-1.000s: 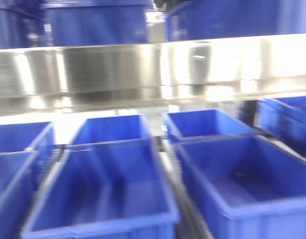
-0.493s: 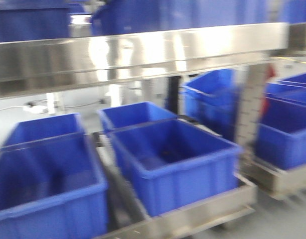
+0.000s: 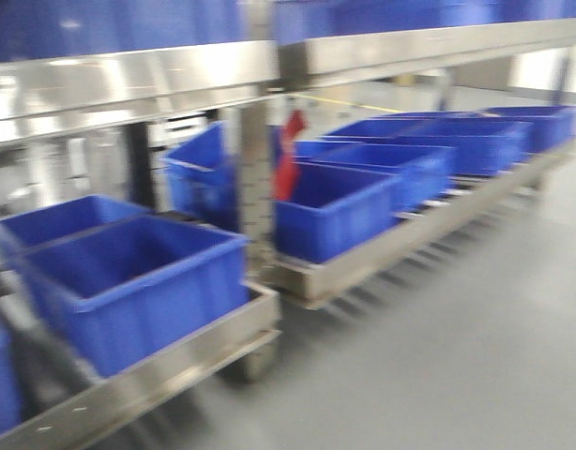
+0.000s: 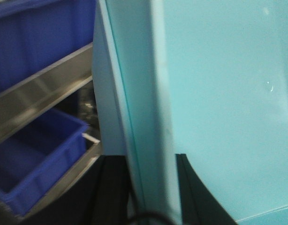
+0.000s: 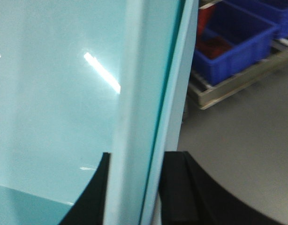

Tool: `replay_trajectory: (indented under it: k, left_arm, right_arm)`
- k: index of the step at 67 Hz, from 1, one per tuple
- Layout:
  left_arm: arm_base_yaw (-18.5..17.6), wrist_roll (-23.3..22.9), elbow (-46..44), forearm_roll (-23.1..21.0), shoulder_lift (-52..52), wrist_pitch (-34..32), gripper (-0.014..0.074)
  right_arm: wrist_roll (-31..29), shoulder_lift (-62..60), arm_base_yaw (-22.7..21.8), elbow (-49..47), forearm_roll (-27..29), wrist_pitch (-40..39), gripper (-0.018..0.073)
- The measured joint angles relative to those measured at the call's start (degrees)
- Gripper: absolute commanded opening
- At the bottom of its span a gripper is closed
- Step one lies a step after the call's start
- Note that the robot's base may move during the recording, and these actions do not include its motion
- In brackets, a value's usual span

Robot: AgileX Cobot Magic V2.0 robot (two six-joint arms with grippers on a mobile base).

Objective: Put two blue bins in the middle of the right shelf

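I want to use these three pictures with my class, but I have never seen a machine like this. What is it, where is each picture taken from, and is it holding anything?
It is a wheeled robot with two arms. The front view looks out from its body at steel shelves with blue bins on the low level; it is blurred. The other two come from cameras on the wrists. Each shows dark fingers, the left pincer and the right pincer, either side of the edge of a pale turquoise panel. Whether they squeeze it I cannot tell. More bins and grey floor show behind.

Pale teal panel (image 5: 55,93) between dark fingers (image 5: 179,192), blue bin (image 5: 238,42) on steel shelf (image 5: 228,84), grey floor (image 5: 238,150)
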Motion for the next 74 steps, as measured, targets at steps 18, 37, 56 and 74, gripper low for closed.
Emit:
replay_trajectory:
  k: [18, 37, 56, 74]
  left_arm:
    - [0.00, 0.11, 0.00, 0.00, 0.00, -0.24, -0.0111]
    - [0.00, 0.11, 0.00, 0.25, 0.00, -0.32, -0.0111]
    - [0.00, 0.11, 0.00, 0.25, 0.00, -0.32, -0.0111]
    - [0.00, 0.11, 0.00, 0.25, 0.00, -0.32, -0.0111]
  right_arm:
    - [0.00, 0.00, 0.00, 0.00, -0.10, 0.00, -0.0152]
    - [0.00, 0.00, 0.00, 0.00, -0.10, 0.00, -0.0152]
    - [0.00, 0.00, 0.00, 0.00, -0.10, 0.00, -0.0152]
    - [0.00, 0.00, 0.00, 0.00, -0.21, 0.00, -0.0152]
